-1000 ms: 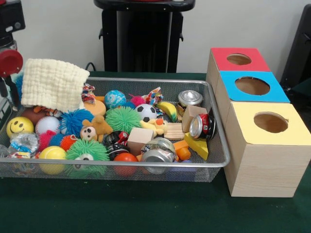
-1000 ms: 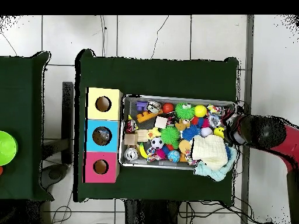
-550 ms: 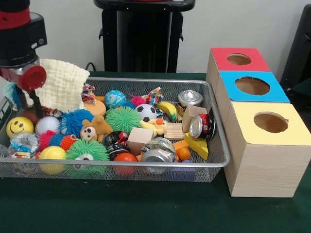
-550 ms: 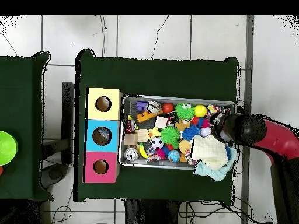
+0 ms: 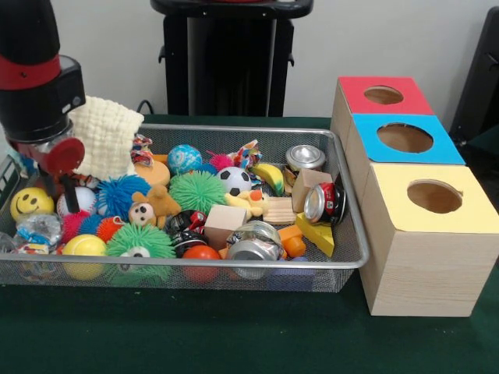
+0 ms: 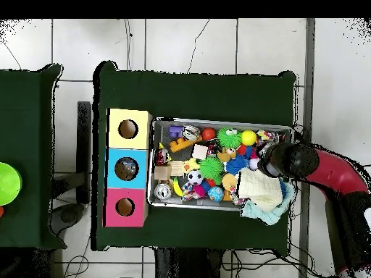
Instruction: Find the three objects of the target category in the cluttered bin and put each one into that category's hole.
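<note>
In the front view no writing can be read on anything. The wire bin (image 5: 343,257) is the landmark. The tool (image 5: 66,183) hangs over the bin's left end, just above a white ball (image 5: 78,199) and beside the yellow smiley ball (image 5: 31,202); it is spread wide, and it shows nothing held. A cream cloth (image 5: 105,136) drapes over the bin's far left corner. Crushed cans (image 5: 325,202) lie at the bin's right end, nearest the yellow box (image 5: 429,234); the blue box (image 5: 405,139) and red box (image 5: 383,95) stand behind it.

The overhead view alone shows the red arm (image 6: 330,170) reaching in from the bin's side away from the boxes, a pale blue cloth (image 6: 272,208) under the cream one, the green tabletop (image 6: 196,90) whole, and a green bowl (image 6: 7,186) well apart from the bin.
</note>
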You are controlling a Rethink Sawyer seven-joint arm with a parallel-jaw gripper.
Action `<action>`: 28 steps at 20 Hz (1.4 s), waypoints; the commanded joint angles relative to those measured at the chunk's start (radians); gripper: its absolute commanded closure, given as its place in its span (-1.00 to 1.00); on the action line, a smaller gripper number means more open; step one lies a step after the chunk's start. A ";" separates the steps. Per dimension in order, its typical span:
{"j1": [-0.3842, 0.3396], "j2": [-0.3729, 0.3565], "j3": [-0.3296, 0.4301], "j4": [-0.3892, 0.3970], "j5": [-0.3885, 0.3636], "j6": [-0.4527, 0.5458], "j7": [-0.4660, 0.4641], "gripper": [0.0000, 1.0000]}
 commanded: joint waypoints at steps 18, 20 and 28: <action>0.014 0.075 -0.109 -0.102 0.063 0.016 0.101 -1.00; 0.024 0.072 -0.120 -0.082 0.080 0.001 0.131 -1.00; 0.056 0.056 -0.152 -0.038 0.127 -0.036 0.160 -1.00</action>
